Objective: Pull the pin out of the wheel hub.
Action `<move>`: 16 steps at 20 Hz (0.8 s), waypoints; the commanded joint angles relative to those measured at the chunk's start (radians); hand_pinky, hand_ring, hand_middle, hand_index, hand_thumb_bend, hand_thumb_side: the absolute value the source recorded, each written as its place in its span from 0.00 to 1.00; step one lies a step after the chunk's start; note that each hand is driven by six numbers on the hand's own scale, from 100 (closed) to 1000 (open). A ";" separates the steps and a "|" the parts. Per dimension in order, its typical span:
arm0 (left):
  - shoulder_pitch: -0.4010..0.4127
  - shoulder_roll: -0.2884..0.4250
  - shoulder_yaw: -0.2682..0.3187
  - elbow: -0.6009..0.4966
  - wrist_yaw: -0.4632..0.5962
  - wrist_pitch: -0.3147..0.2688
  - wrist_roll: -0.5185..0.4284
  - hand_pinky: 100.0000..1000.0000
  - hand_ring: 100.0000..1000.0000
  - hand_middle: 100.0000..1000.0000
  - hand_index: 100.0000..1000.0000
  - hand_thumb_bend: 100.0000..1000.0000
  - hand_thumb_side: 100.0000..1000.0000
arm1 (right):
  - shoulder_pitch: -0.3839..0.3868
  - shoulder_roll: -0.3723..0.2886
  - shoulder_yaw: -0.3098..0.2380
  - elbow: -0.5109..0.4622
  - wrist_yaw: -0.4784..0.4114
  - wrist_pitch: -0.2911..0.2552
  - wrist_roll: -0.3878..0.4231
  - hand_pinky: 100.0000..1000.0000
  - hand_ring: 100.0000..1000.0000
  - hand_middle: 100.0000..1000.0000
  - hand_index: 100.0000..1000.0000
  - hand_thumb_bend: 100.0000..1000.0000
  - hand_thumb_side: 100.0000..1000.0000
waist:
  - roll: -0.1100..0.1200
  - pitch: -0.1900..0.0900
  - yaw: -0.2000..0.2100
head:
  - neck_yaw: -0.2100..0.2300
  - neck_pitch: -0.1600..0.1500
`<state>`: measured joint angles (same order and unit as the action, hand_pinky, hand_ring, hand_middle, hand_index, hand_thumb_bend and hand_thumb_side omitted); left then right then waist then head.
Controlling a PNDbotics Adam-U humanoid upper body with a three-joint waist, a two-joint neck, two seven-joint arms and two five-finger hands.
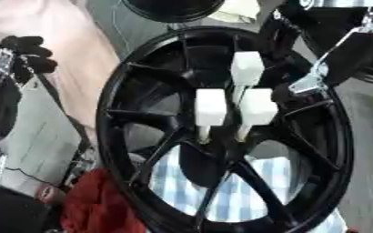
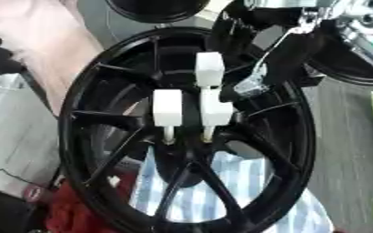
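Black wheel hub (image 1: 126, 136) fills view, spokes radiating from centre. Three white pins (image 1: 210, 107) clustered at hub centre: one at 12 o'clock (image 1: 246, 68), two side by side below it, left one and right one (image 1: 259, 107), thin stems pointing down into hub.

Right hand (image 1: 301, 86) enters from 1–2 o'clock, black with silver links, fingertips just beside right pin; cannot tell finger spread or whether touching.

Left hand (image 1: 27, 52) at 10 o'clock edge, dark fingers extended, holding nothing visible.

Blue-white checked cloth (image 1: 245, 191) shows through spokes at 6 o'clock; red cloth (image 1: 98, 207) at 7 o'clock.
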<state>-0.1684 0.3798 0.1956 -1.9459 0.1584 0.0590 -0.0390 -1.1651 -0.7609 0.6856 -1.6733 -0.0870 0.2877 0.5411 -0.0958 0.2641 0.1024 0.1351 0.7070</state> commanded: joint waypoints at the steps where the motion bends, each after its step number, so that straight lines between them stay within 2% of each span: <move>1: -0.002 0.018 0.012 -0.009 -0.001 0.002 -0.002 0.70 0.60 0.56 0.74 0.00 0.80 | -0.021 -0.007 -0.007 -0.026 0.014 0.013 0.001 0.64 0.59 0.58 0.69 0.55 0.12 | 0.007 -0.027 -0.004 | 0.003 0.012; 16: -0.006 0.022 0.011 -0.008 0.001 0.003 -0.011 0.70 0.60 0.57 0.74 0.00 0.80 | -0.023 0.016 0.011 -0.050 0.025 0.049 0.035 0.63 0.59 0.59 0.68 0.53 0.12 | 0.013 -0.024 -0.030 | 0.019 0.025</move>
<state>-0.1672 0.3798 0.1967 -1.9419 0.1584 0.0638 -0.0458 -1.1692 -0.7345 0.7061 -1.7104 -0.0641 0.3319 0.5746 -0.0892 0.2618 0.0738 0.1493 0.7276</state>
